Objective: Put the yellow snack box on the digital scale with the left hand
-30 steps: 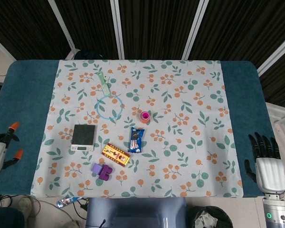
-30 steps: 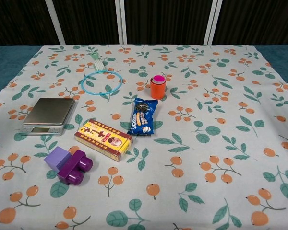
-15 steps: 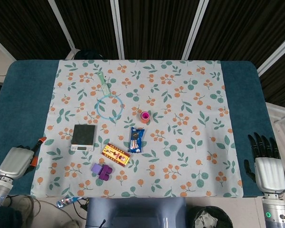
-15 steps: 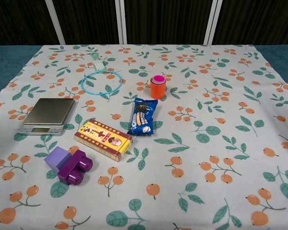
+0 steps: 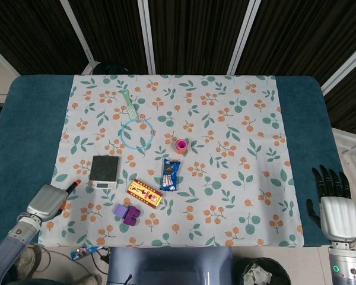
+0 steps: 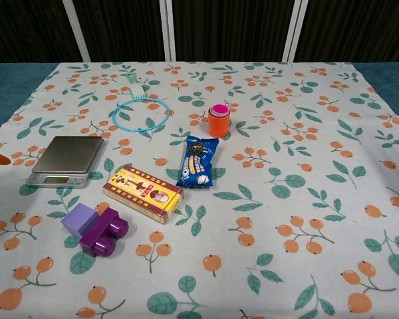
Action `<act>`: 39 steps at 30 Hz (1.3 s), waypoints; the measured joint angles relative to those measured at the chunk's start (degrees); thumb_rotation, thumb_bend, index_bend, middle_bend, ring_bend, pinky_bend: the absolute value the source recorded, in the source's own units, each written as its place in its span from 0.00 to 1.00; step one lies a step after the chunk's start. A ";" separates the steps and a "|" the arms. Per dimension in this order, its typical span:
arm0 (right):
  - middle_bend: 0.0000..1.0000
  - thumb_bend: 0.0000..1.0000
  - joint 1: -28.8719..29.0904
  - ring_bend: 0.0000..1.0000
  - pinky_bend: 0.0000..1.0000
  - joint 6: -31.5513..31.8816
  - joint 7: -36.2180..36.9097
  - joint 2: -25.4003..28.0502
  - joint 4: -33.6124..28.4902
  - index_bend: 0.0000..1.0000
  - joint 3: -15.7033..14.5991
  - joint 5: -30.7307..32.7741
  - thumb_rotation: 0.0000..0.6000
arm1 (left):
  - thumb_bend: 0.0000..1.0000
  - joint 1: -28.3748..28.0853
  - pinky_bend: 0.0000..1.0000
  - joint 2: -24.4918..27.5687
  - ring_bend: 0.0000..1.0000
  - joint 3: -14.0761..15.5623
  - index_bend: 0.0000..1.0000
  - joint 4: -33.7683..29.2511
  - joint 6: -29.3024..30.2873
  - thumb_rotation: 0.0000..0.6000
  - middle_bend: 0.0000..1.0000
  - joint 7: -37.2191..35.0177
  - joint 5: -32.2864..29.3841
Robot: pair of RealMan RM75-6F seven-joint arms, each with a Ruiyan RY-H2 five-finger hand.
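The left hand has swung in from the table edge toward the digital scale (its grip empty, though how far the fingers are closed is unreadable). The yellow snack box lies untouched just right of the scale: the reach is only beginning.

A white tablecloth printed with orange berries and green leaves covers the teal table. The snack box is yellow and red, the toy blocks purple, the scale silver.
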 measured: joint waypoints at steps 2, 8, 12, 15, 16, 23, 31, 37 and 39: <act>0.07 0.51 -0.07 0.06 0.03 0.21 0.09 0.05 -0.05 0.03 0.09 0.01 1.00 | 0.84 -0.44 0.57 -0.59 0.61 0.09 0.06 0.15 -0.56 1.00 0.77 1.09 -0.77; 0.07 0.51 -0.19 0.06 0.03 0.45 0.19 0.11 -0.02 0.03 0.29 0.24 1.00 | 0.84 -1.56 0.57 -2.50 0.61 0.67 0.06 -0.22 -1.29 1.00 0.77 3.93 -2.03; 0.07 0.51 -0.21 0.06 0.03 0.56 0.26 0.15 -0.03 0.03 0.37 0.27 1.00 | 0.84 -1.84 0.57 -2.92 0.61 1.06 0.06 -0.73 -1.28 1.00 0.77 4.95 -2.66; 0.07 0.51 -0.27 0.06 0.03 0.66 0.37 0.19 -0.03 0.03 0.43 0.31 1.00 | 0.84 -1.94 0.57 -3.28 0.61 1.24 0.06 -0.68 -1.22 1.00 0.77 5.82 -3.77; 0.07 0.51 -0.28 0.06 0.03 0.69 0.39 0.22 -0.01 0.03 0.45 0.33 1.00 | 0.84 -1.98 0.57 -3.44 0.61 1.28 0.06 -0.61 -1.19 1.00 0.77 6.07 -4.11; 0.07 0.51 -0.34 0.06 0.03 0.72 0.24 0.17 0.10 0.03 0.48 0.48 1.00 | 0.83 -2.51 0.57 -4.38 0.61 1.26 0.06 -0.62 -0.28 1.00 0.77 7.15 -4.99; 0.07 0.51 -0.39 0.06 0.03 0.72 0.26 0.13 0.26 0.03 0.49 0.59 1.00 | 0.83 -2.69 0.57 -4.58 0.61 1.59 0.06 -0.61 0.64 1.00 0.76 7.64 -5.72; 0.07 0.51 -0.40 0.06 0.03 0.67 0.25 0.11 0.35 0.03 0.46 0.63 1.00 | 0.83 -2.94 0.57 -4.52 0.61 1.72 0.06 -0.59 1.06 1.00 0.76 7.29 -5.77; 0.07 0.51 -0.41 0.06 0.03 0.70 0.23 0.08 0.37 0.03 0.51 0.71 1.00 | 0.83 -3.10 0.57 -4.59 0.61 1.73 0.06 -0.51 1.05 1.00 0.76 7.30 -5.92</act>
